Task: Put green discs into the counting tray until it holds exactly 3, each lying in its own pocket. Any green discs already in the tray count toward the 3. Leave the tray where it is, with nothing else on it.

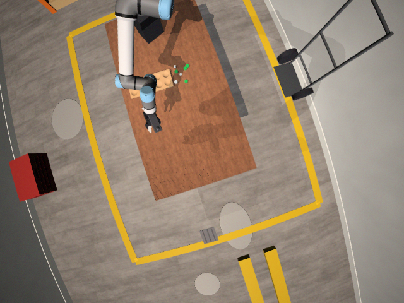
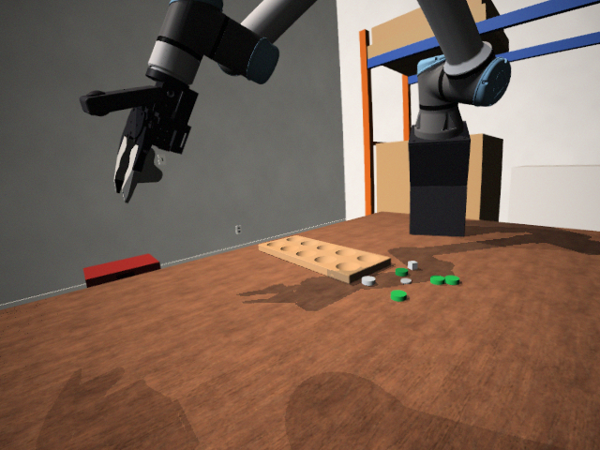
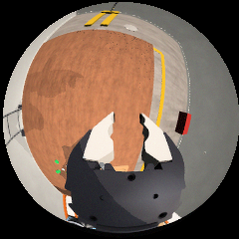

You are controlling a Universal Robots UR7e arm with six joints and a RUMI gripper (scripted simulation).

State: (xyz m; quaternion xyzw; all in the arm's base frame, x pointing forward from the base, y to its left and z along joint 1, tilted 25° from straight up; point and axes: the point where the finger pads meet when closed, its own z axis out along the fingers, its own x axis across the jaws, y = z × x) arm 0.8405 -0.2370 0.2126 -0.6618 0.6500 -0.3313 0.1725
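Note:
The tan counting tray [image 1: 171,77] [image 2: 338,275] [image 3: 120,168] lies on the table; its pockets look empty in the exterior view, and the arm partly covers it in the top view. Several green discs lie flat on the table beside it: one disc [image 1: 176,71] [image 2: 401,272] near the tray's end, two side by side farther off, a disc [image 1: 185,68] [image 2: 437,280] and a disc [image 1: 187,65] [image 2: 452,280], and another disc [image 1: 186,81] [image 2: 397,295] apart from them. My gripper [image 2: 122,194] [image 3: 126,114] is partly open and empty, high above the table, away from tray and discs.
A white disc [image 1: 175,81] [image 2: 367,280] lies close to the tray's end. A small grey-white disc [image 1: 180,74] [image 2: 405,280] and a small white cube [image 1: 175,66] [image 2: 412,264] lie among the green discs. The black robot pedestal [image 2: 438,193] stands behind them.

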